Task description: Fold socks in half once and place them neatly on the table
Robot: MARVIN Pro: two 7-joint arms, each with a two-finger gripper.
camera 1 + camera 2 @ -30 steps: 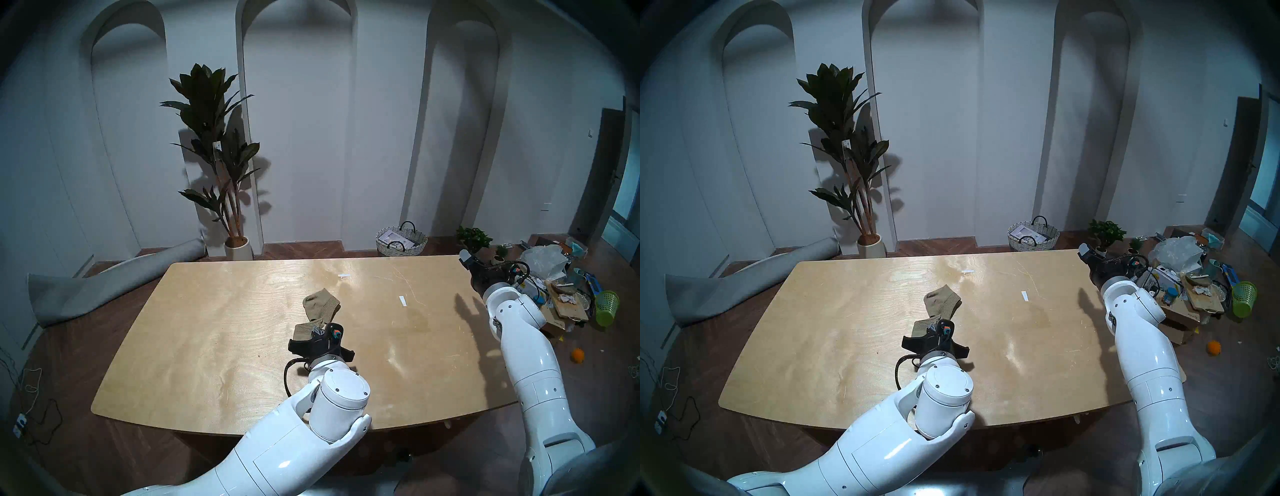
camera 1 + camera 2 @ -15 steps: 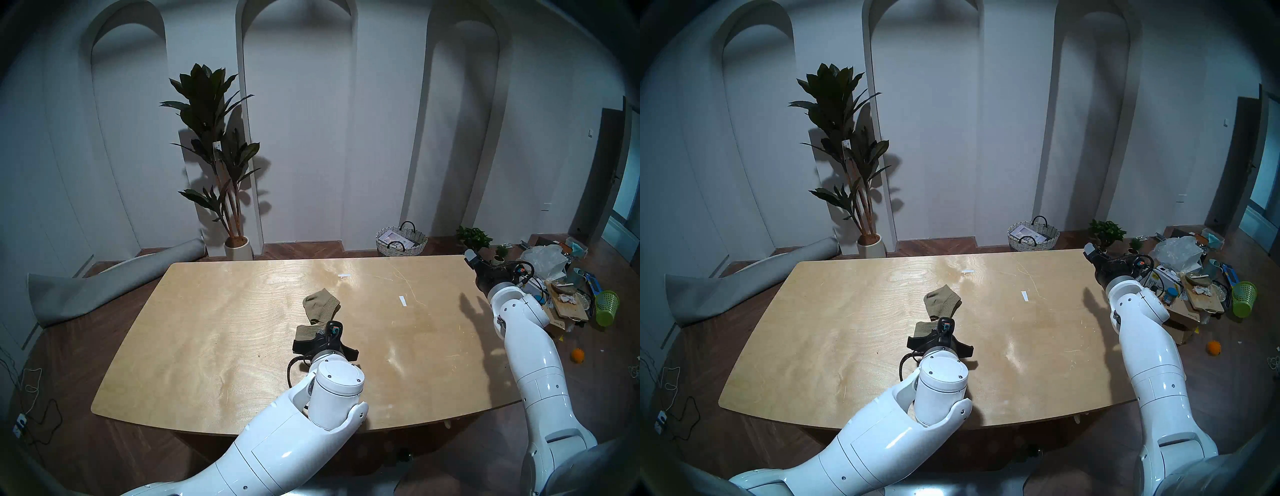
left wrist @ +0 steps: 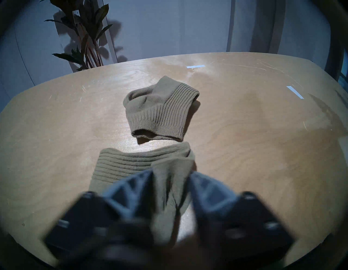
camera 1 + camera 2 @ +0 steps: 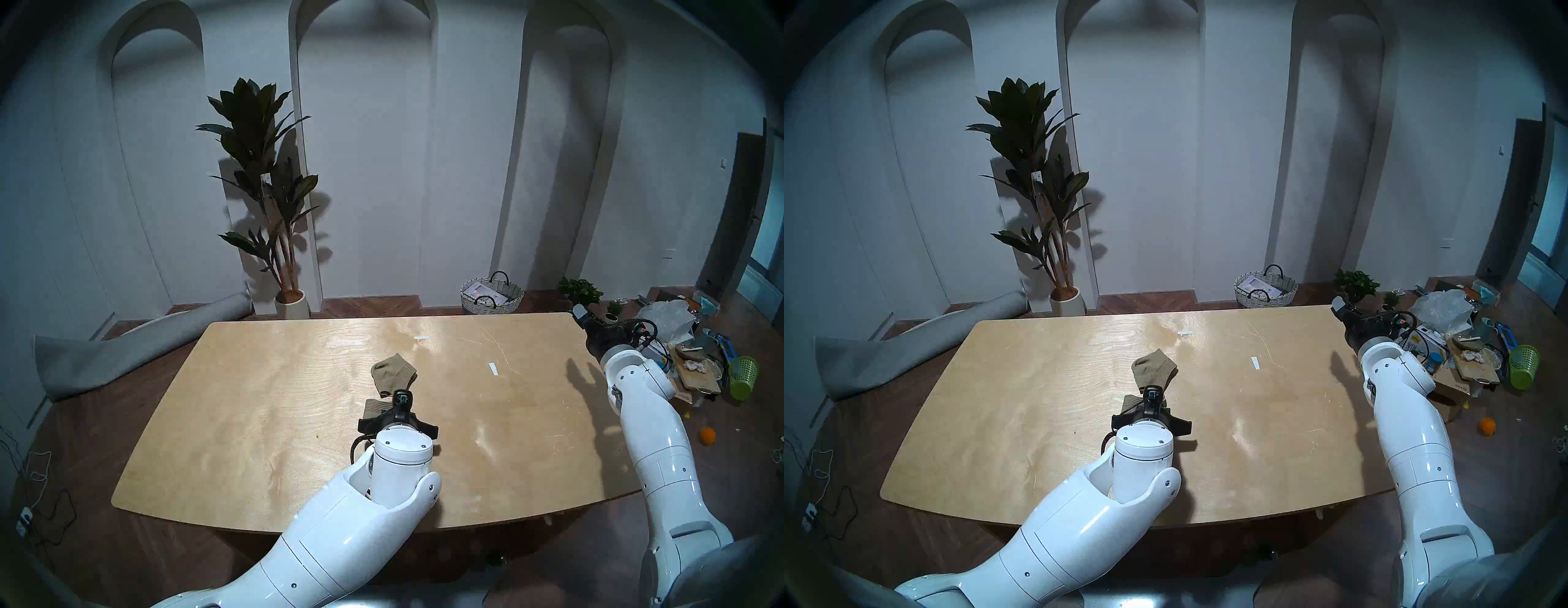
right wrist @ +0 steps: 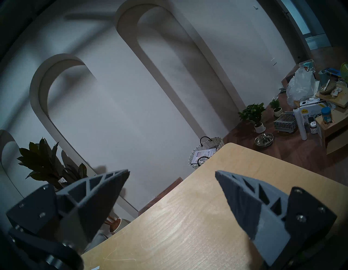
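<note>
Two olive-khaki ribbed socks lie mid-table. The far sock (image 4: 393, 373) (image 4: 1154, 368) (image 3: 162, 107) lies folded and free on the table (image 4: 254, 403). The near sock (image 4: 375, 407) (image 4: 1131, 401) (image 3: 131, 166) lies just in front of it. My left gripper (image 3: 171, 173) (image 4: 388, 414) is shut on the near sock's near end, and the fabric bunches between the fingers (image 3: 131, 186). My right gripper (image 5: 172, 174) (image 4: 579, 314) is open and empty, raised over the table's far right corner (image 5: 226, 169).
Two white tape strips (image 4: 421, 338) (image 4: 493, 368) lie on the far half of the table. On the floor stand a wicker basket (image 4: 491, 294), a tall potted plant (image 4: 263, 178), a rolled grey rug (image 4: 127, 344) and a heap of clutter (image 4: 687, 352) at the right.
My left wrist has turned and shifted slightly forward and right over the near sock, still gripping it. My right arm has drifted a little to the right. The far sock has not moved.
</note>
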